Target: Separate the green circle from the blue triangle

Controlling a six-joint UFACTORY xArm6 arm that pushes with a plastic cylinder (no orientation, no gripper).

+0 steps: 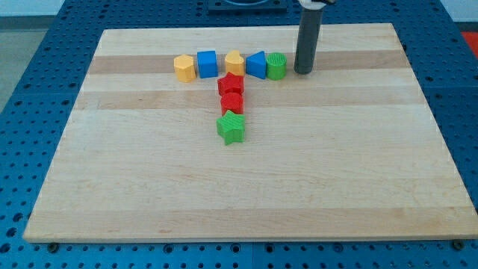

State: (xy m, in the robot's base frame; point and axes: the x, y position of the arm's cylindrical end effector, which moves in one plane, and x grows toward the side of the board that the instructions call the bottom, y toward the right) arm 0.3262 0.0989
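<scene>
The green circle point(276, 66) sits near the view's top, touching the right side of the blue triangle point(256, 64). They end a row of blocks: yellow hexagon point(184, 68), blue cube point(207, 63), yellow heart point(234, 62). My tip point(302, 72) rests on the board just right of the green circle, with a small gap between them.
Two red blocks point(231, 84) point(232, 102) and a green star point(231, 128) run in a column down from the row. The wooden board point(246, 187) lies on a blue perforated table.
</scene>
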